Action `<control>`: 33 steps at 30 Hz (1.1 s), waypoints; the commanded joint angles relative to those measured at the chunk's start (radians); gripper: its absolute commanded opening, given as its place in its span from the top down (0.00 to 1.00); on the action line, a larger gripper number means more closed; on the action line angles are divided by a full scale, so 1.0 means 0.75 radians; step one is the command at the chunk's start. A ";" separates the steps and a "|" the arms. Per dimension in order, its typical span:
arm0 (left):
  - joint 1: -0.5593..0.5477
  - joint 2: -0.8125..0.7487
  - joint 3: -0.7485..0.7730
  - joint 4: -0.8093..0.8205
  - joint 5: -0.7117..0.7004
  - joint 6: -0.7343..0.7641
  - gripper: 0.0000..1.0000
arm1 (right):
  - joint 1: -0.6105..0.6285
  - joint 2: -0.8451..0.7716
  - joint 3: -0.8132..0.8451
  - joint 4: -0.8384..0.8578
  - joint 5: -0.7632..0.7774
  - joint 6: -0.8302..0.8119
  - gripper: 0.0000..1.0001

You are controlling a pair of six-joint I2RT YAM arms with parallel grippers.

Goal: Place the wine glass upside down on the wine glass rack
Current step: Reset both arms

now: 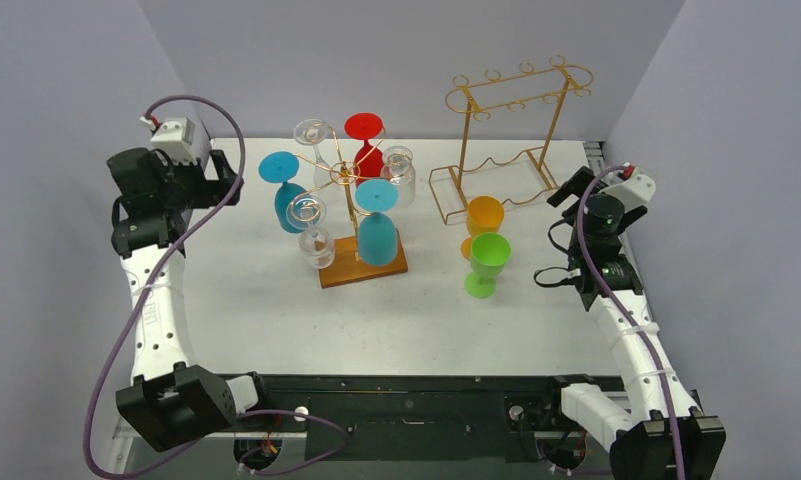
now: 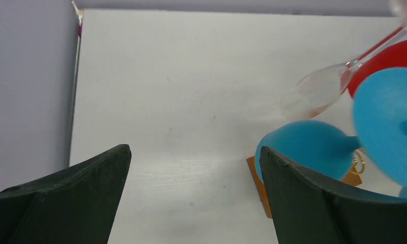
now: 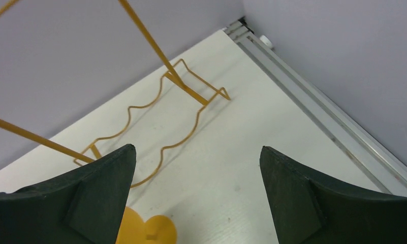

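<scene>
Top external view is showing the left tool [image 1: 224, 183] hovering over the left rear part of the white desk [image 1: 246, 300], its fingers spread wide and gripping nothing. In the left wrist view the two dark fingers [image 2: 89, 193] are framing bare desk, and a blue glass [image 2: 308, 145] is hanging just past the right finger. To the right of that tool, the rack [image 1: 348, 272] is standing near the middle of the desk, slightly toward the back, on its flat brown wooden base. Six glasses are hanging upside down from its curled gold arms. The blue glass [image 1: 288, 208] is hanging on the left side nearest the left tool, a clear glass [image 1: 312, 132] at the back left, and a red glass [image 1: 367, 160] at the back. A second clear glass [image 1: 400, 175] is hanging on the right, a second blue glass [image 1: 377, 238] at the front over the base, and a third clear glass [image 1: 318, 246] at the front left. Further right, an orange glass [image 1: 484, 215] and a green glass [image 1: 489, 255] are standing upright on the desk, close together and apart from the rack, the green one nearer the arms. Behind them a taller gold wire frame [image 1: 465, 140] is standing at the back of the desk. At the far right, the right tool [image 1: 573, 188] is hovering near the desk's right edge, just beside the frame's foot, its fingers spread wide with nothing between them. The right wrist view is showing the frame's wavy bottom wire [image 3: 155, 112] ahead and part of the orange glass at the bottom edge.
</scene>
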 commanded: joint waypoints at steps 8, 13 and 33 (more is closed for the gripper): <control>-0.163 -0.002 -0.410 0.223 -0.532 -0.093 0.04 | -0.017 -0.077 -0.370 0.261 0.423 0.027 0.11; -0.183 -0.010 -0.571 0.350 -0.555 -0.117 0.04 | -0.015 -0.026 -0.556 0.480 0.697 -0.031 0.10; -0.271 0.314 -0.807 0.900 -0.418 -0.135 0.04 | -0.073 0.298 -0.718 1.039 0.661 -0.103 0.10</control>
